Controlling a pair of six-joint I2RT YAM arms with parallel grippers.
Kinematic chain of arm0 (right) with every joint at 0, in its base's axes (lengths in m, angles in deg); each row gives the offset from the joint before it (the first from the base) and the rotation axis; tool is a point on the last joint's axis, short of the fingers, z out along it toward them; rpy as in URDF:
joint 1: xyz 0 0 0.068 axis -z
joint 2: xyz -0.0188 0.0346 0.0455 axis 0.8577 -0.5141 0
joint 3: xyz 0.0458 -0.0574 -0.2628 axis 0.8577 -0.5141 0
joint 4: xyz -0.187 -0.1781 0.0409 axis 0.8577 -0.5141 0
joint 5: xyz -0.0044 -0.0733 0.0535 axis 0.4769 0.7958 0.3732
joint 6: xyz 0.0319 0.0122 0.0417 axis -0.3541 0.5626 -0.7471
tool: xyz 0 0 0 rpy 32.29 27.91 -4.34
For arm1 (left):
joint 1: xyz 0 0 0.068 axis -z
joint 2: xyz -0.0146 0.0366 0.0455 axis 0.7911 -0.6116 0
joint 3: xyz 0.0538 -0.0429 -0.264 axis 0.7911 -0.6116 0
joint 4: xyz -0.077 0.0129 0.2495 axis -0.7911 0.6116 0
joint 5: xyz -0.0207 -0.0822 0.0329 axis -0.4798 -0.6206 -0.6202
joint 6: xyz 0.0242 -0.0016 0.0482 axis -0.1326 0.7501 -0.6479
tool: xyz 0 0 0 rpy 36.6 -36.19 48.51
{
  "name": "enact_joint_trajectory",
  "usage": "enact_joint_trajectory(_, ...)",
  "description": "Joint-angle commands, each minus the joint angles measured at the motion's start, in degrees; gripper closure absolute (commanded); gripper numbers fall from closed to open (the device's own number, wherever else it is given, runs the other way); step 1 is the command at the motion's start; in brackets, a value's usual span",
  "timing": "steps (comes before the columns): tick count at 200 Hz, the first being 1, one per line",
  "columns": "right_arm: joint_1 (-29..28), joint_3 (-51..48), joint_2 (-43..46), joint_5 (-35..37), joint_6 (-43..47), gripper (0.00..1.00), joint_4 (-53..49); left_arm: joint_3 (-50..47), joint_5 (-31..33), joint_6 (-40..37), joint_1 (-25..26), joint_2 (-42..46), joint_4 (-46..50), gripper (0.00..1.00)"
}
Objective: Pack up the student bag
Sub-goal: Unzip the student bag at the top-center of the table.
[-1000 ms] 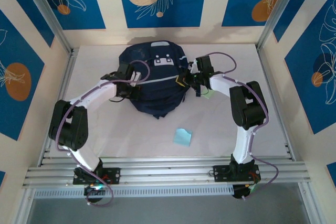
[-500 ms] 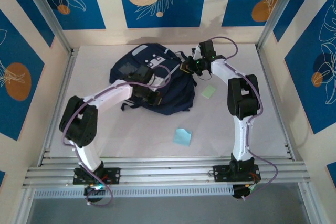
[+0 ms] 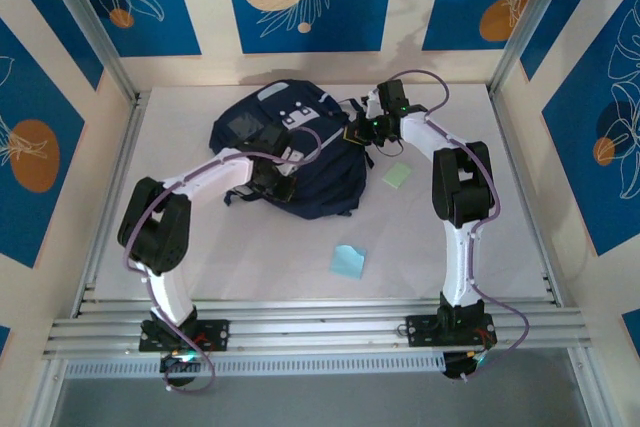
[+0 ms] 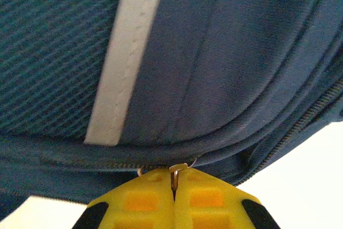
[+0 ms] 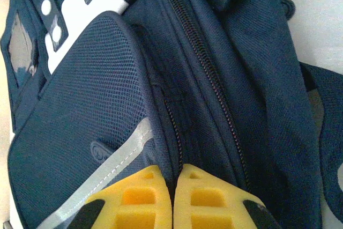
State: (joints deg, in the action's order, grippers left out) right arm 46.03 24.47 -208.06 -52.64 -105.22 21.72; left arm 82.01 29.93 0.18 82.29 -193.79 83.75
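From above: the navy student bag (image 3: pixel 322 185) lies at the far middle of the white worktop (image 3: pixel 250 257). The left hand (image 3: pixel 272 175) is on the bag's near left side and the right hand (image 3: pixel 358 133) is at its far right edge. A green paper square (image 3: pixel 397 175) lies just right of the bag. A blue one (image 3: pixel 348 261) lies nearer, apart from it.

Left wrist view: the yellow pads (image 4: pixel 142 199) are pressed together on a small metal zipper pull (image 4: pixel 174 172), below navy fabric crossed by a white stripe (image 4: pixel 128 57).

Right wrist view: the yellow pads (image 5: pixel 206 197) are closed tight, pinching a fabric fold beside the bag's long zipper (image 5: pixel 201 63).
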Motion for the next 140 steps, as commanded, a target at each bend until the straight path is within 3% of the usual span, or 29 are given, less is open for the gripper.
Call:
enact_joint_trajectory(1, 3.9, 0.7, 1.7, 11.3, 3.2, 1.0, 3.8, -2.0, 6.5, -2.2, -4.9, 1.3, 18.2, 1.0)
enact_joint_trajectory(32, 4.7, 1.0, 1.7, 11.1, 3.4, 1.0, 3.9, -0.5, 4.9, -6.2, -5.6, 1.6, 22.6, 1.0)
enact_joint_trajectory(72, 5.0, 0.6, 3.0, 5.7, -0.4, 1.0, 3.7, 0.0, -6.5, -4.3, -5.0, 2.1, 20.3, 1.0)
enact_joint_trajectory(93, 5.0, -3.9, 7.6, 2.7, -5.6, 0.66, 5.1, 1.9, -8.9, -2.3, -3.5, 1.6, 17.6, 1.0)
enact_joint_trajectory(113, 4.8, -10.9, 13.9, 1.2, -9.8, 0.42, 6.7, 4.3, -10.6, -0.6, -1.4, 0.7, 15.0, 1.0)
enact_joint_trajectory(140, 4.6, -20.8, 21.8, 2.0, -13.7, 0.32, 6.8, 7.2, -10.6, 0.8, 0.0, -1.5, 13.0, 1.0)
